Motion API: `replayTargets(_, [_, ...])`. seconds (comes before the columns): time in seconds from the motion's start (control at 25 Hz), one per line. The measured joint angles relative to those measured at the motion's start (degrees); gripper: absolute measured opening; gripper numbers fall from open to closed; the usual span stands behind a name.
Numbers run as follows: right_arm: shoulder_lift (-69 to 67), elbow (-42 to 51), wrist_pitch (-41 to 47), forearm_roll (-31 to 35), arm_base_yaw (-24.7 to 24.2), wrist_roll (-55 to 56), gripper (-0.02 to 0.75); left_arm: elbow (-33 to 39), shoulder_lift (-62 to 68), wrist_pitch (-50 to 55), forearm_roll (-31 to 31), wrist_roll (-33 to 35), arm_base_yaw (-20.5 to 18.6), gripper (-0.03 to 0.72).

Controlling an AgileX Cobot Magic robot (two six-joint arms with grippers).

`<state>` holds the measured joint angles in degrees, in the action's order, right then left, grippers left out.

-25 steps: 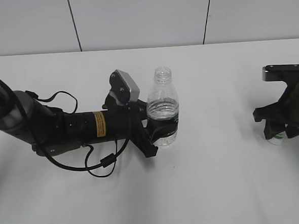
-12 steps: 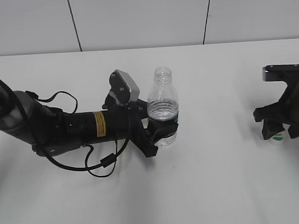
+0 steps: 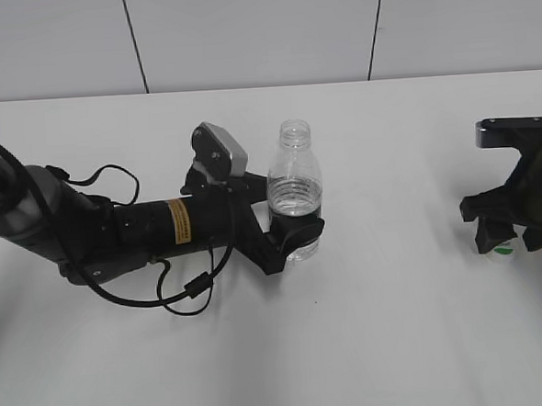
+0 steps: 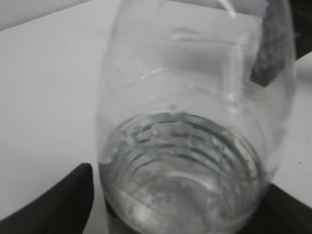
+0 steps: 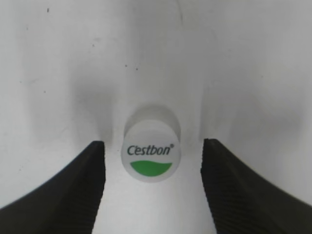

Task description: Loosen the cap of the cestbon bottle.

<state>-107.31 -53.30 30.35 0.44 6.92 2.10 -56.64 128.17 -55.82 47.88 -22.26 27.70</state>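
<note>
The cestbon bottle stands upright near the middle of the white surface, its threaded neck bare. The left hand is open around the lower body of the bottle at the dark label band. The wrist view shows the clear ribbed wall standing loose between the dark fingers, with water filling the lower portion. The cap is off the bottle and sits on the surface well to the right, top face up, green mark and lettering legible. The right hand hangs directly above the cap with its jaws spread wide to either side and touching nothing. By this evidence, the loosening appears complete. Handling notes, as judgement: the bottle wall is thin and flexible and will dent under excess squeeze, and with the neck open, squeezing or tilting may spill water. The label band is the stiffer zone and the proper hold. The cap is small, light, rigid and prone to sliding; hold it across its rim.
</note>
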Motion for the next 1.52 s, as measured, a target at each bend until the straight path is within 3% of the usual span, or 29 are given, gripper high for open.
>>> replayTargets(0.24, [0.0, 0.0, 0.0, 0.3, 0.0, 0.0, 0.48, 0.1, -1.3, 0.1, -0.5, 0.0, 0.0, 0.562])
replayTargets(1.08, [0.0, 0.0, 0.5, -0.4, 0.0, 0.0, 0.48, 0.8, -12.0, -0.3, 3.5, 0.0, 0.0, 0.563])
replayTargets(1.52, [1.7, -0.1, 1.6, -0.1, 0.0, 0.0, 0.48, 1.1, -20.4, 1.1, 0.2, -0.7, 0.0, 0.563])
